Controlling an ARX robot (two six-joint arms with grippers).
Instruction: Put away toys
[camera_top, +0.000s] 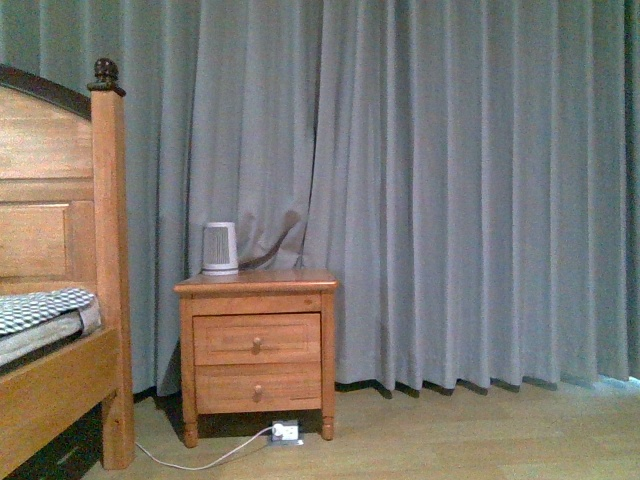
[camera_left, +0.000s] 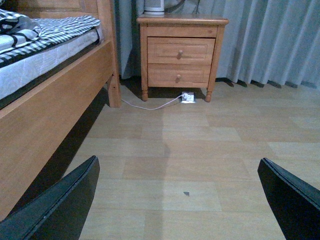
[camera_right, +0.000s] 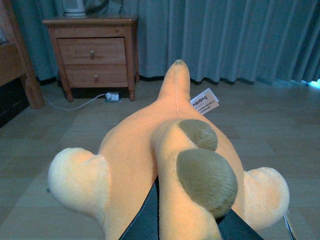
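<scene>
Nightstand (camera_top: 258, 345) at 7 o'clock of centre in front view, white unit (camera_top: 220, 248) on its top. Bed (camera_top: 60, 300) at 9, curtain (camera_top: 450, 180) across the whole back. Power strip (camera_top: 286, 432) on the floor (camera_top: 480, 440) under the nightstand, cable (camera_top: 200, 462) running toward the bed. No arms and no plush in this view.

Left wrist view: left gripper (camera_left: 177, 160) released, its two dark fingers (camera_left: 65, 200) wide apart, only bare floor between them. Bed side rail and checked bedding on one side, nightstand and power strip ahead by the curtain. No plush here either.

Right wrist view is the only one showing the plush (camera_right: 135, 150). It fills most of the frame, orange-yellow with two brown patches on the near limb. Right gripper (camera_right: 190, 222) is clenched on that limb, with dark fingers (camera_right: 142, 222) showing on either side of it. Long axis runs straight away from the wrist. The tapered end points at the curtain, just beside the nightstand. Two pale stubby limbs splay out sideways near the gripper. White tag (camera_right: 204, 101) sticks out near the tapered end. Can't tell whether the plush touches the floor.
</scene>
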